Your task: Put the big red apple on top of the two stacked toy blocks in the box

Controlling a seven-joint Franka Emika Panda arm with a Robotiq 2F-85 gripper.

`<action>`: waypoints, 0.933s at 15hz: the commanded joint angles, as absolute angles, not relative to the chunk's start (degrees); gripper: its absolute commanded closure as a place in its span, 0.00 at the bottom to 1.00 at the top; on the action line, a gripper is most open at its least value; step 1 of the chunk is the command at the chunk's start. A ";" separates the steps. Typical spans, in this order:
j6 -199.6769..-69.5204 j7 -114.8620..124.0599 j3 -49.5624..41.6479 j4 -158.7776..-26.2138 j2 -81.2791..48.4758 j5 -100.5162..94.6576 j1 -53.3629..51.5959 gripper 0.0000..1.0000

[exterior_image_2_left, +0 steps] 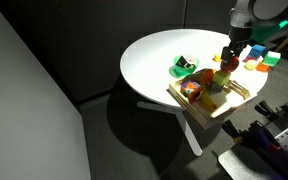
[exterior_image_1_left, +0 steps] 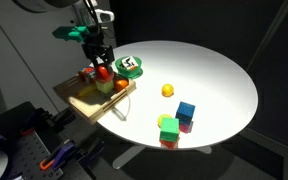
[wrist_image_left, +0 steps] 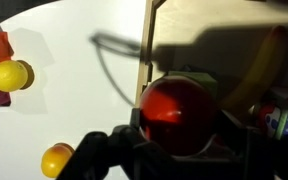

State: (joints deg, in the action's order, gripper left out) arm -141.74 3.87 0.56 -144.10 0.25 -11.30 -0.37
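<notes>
My gripper (wrist_image_left: 181,125) is shut on the big red apple (wrist_image_left: 179,108), which fills the space between its dark jaws in the wrist view. In both exterior views the gripper (exterior_image_1_left: 101,62) (exterior_image_2_left: 231,55) hangs over the box (exterior_image_1_left: 84,102) (exterior_image_2_left: 216,106), a shallow light-wood tray at the table's edge. The apple (exterior_image_1_left: 103,71) sits just above the tray's contents. A green block shows right beside and below it; I cannot tell whether the apple touches it. The tray's rim (wrist_image_left: 147,50) runs upright through the wrist view.
A green dish (exterior_image_1_left: 132,66) (exterior_image_2_left: 184,68) stands next to the tray. On the round white table (exterior_image_1_left: 214,70) lie a yellow ball (exterior_image_1_left: 168,90) (wrist_image_left: 9,75), a small orange fruit (wrist_image_left: 56,160), and blue (exterior_image_1_left: 186,111), green (exterior_image_1_left: 169,128) and magenta (exterior_image_1_left: 186,126) cubes.
</notes>
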 commanded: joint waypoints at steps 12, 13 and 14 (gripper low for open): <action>-140.60 4.28 1.10 -144.63 0.21 -11.52 -0.75 0.00; -140.63 4.22 1.08 -144.66 0.28 -11.46 -0.73 0.00; -140.60 4.22 1.05 -144.70 0.38 -11.41 -0.70 0.00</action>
